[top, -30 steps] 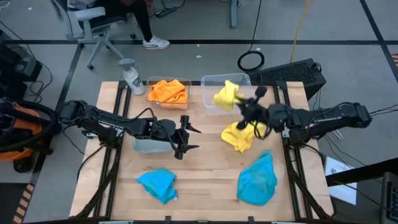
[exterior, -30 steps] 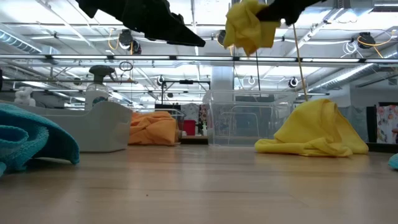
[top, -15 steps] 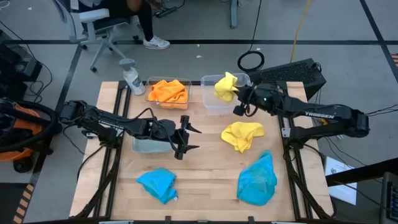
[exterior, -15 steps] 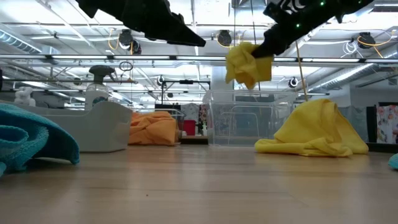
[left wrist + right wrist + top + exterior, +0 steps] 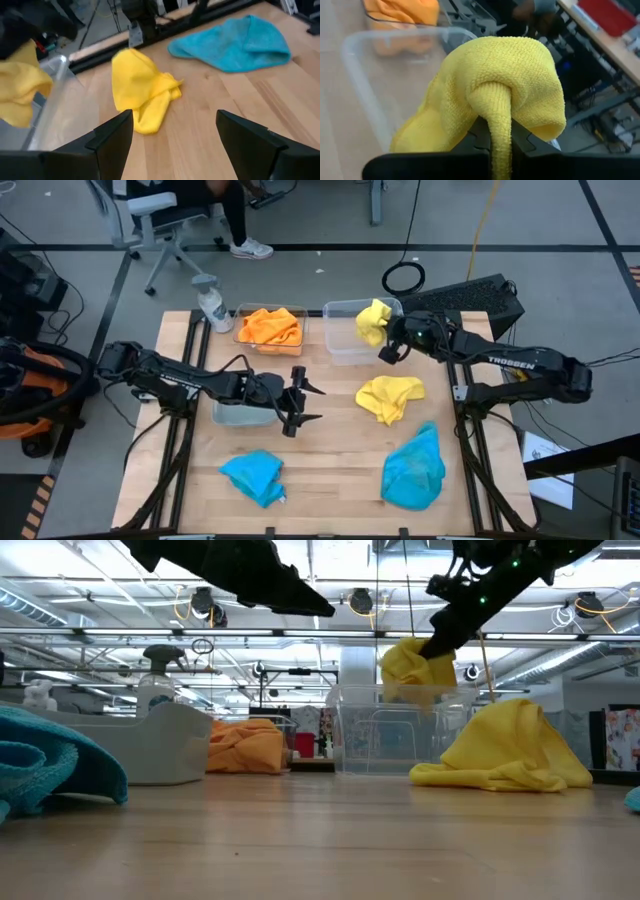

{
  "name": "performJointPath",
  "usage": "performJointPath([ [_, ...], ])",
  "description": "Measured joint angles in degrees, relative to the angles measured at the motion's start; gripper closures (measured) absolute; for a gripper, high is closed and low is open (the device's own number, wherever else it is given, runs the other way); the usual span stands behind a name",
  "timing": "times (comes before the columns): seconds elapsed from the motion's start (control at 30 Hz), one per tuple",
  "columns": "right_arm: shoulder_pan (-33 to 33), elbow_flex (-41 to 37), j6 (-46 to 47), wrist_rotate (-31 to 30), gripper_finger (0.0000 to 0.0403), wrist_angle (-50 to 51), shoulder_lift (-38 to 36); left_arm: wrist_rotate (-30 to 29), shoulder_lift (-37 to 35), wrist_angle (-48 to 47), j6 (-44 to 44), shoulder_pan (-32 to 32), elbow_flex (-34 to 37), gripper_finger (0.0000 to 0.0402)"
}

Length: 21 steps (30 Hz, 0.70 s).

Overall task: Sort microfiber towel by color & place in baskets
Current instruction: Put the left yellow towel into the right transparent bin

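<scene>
My right gripper [image 5: 384, 336] is shut on a yellow towel [image 5: 372, 320] over the far right part of a clear basket [image 5: 340, 345]. In the low view the towel [image 5: 412, 664] hangs at the basket's rim [image 5: 400, 692]. A second yellow towel [image 5: 389, 396] lies bunched on the table. Two blue towels [image 5: 252, 476] [image 5: 415, 470] lie near the front edge. Orange towels [image 5: 270, 327] fill a far basket. My left gripper [image 5: 312, 402] is open and empty at mid-table, beside a third basket [image 5: 238, 413]. My right gripper pinches a thin bit of the yellow towel [image 5: 497, 107] between its two fingers. The fingers come from the table's right side, slanting down. The towel bulges over the fingers and hangs below them, its lower end [image 5: 405, 690] at the basket's rim.
A white spray bottle [image 5: 210, 304] stands at the far left corner, next to the orange basket. Bare wood shows between the two blue towels and in front of my left gripper. A person's legs and a chair show beyond the far edge.
My right gripper has carried the yellow towel toward the table's far edge and down, from high over the second yellow towel to the clear basket's rim. The towel stays in the hold.
</scene>
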<state>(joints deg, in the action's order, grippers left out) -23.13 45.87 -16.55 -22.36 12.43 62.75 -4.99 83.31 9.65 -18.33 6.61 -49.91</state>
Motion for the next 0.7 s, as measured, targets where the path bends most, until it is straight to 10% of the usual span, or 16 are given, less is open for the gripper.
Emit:
performJointPath([
  [0.7, -6.50, -9.29, 6.77, 8.97, 0.0385, -12.28, 1.98, 0.25, 3.30, 5.99, -0.42, -0.57, 0.00, 0.0112],
])
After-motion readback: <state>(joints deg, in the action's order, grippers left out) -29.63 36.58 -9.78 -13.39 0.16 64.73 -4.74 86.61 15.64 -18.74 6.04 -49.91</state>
